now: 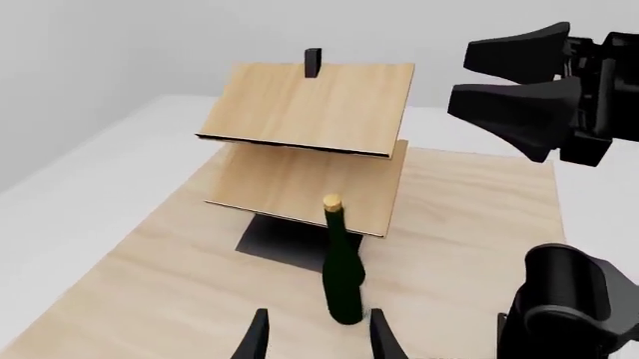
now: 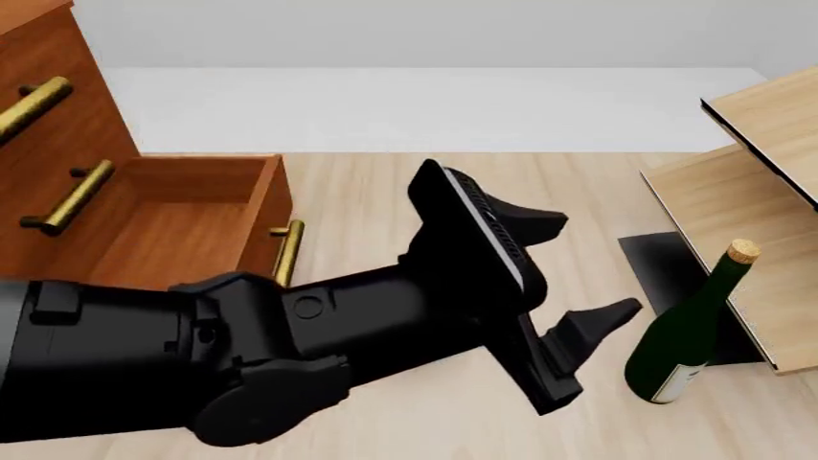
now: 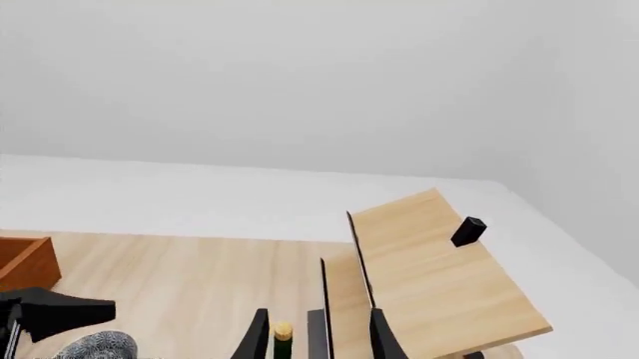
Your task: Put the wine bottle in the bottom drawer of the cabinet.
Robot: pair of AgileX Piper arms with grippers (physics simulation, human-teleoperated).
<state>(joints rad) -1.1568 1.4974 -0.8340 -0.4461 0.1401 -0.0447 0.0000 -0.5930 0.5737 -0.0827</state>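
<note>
The wine bottle (image 2: 684,335) stands upright on the wooden tabletop, right beside the pale shelf unit (image 2: 754,192). My left gripper (image 2: 599,266) is open and points at the bottle from the left, its tips still well short of the glass. In the left wrist view the bottle (image 1: 343,277) stands in line with the gap of the left gripper (image 1: 317,336). My right gripper (image 3: 317,336) is open and high above, with the cork (image 3: 283,329) below it. The cabinet (image 2: 52,86) is at the far left, and its bottom drawer (image 2: 192,220) is pulled out.
The two-tier shelf unit (image 1: 310,105) rises directly behind the bottle, with a small black block (image 1: 313,63) on its top board. The right gripper (image 1: 462,78) and part of its arm (image 1: 569,299) hang close by in the left wrist view. The drawer's brass handle (image 2: 287,251) faces the left arm.
</note>
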